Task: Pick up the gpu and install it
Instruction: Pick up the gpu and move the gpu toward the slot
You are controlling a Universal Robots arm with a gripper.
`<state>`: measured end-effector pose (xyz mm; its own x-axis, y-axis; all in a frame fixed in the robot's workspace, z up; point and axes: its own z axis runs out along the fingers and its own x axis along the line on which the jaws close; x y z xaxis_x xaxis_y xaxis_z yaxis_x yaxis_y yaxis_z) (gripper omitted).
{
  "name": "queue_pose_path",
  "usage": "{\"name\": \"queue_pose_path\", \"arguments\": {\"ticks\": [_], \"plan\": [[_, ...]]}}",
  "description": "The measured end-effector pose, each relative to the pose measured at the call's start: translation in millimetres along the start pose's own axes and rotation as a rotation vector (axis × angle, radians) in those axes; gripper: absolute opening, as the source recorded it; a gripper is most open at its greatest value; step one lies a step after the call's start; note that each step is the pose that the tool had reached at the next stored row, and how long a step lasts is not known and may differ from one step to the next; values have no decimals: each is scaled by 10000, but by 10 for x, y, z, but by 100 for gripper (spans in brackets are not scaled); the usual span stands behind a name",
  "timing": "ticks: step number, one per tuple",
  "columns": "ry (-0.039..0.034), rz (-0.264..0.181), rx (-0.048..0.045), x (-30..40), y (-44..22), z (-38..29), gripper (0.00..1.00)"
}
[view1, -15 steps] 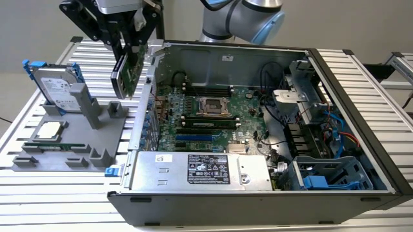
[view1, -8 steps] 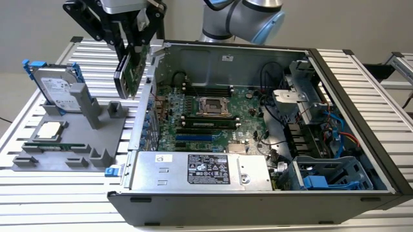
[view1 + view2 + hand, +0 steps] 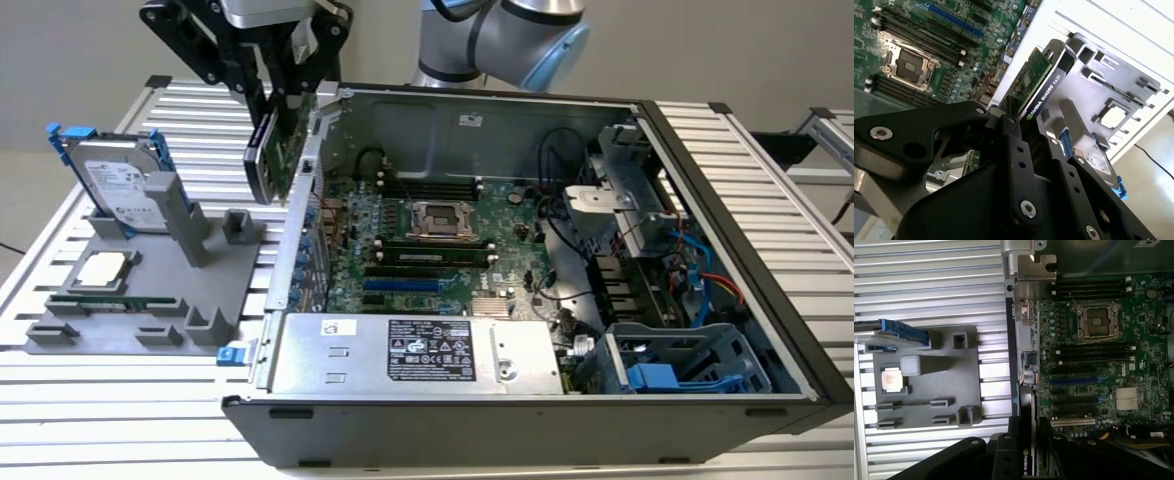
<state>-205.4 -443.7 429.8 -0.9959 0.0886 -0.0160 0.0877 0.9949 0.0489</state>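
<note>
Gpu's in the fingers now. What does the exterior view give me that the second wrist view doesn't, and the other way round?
Exterior view adds: the silver power supply, the blue drive cage, and the gpu hanging on edge by the case wall at the exterior view's left. Second wrist view adds: a close look at the fingers clamped on the gpu's end. Both: the gpu, the processor socket, and the hard drive standing in the grey fixture.
</note>
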Motion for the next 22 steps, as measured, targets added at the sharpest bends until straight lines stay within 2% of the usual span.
{"name": "queue_pose_path", "arguments": {"ticks": [22], "plan": [[0,0,0,-141,13,-13,0]]}}
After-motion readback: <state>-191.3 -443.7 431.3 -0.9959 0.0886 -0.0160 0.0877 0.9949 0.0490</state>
